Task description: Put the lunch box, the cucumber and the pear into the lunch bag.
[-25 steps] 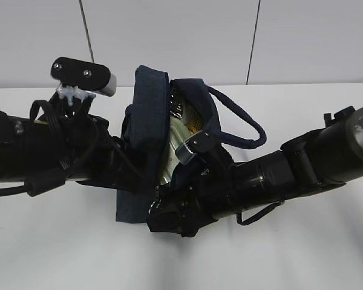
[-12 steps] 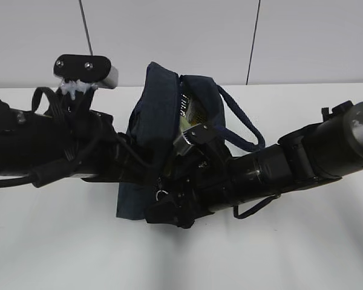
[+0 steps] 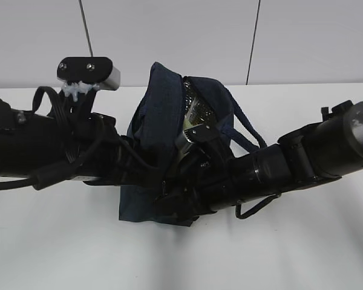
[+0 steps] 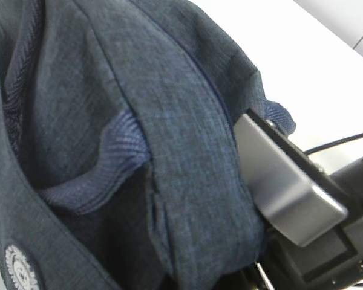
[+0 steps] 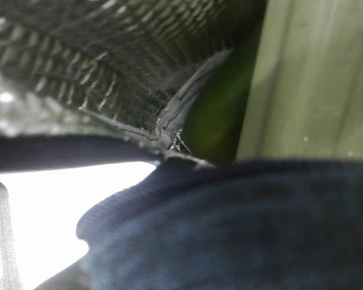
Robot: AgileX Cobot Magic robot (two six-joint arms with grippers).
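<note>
I see the lunch bag at frame centre on the white table, both arms meeting at it. Left gripper is hidden behind fabric, pressed together; on what, can't tell. Right gripper is buried at the bag mouth, state unclear. Inside: lunch box lid and cucumber against the silver lining.

Both arms reach inward to mid-frame; the left hand seems shut, the right hand's state unclear.
</note>
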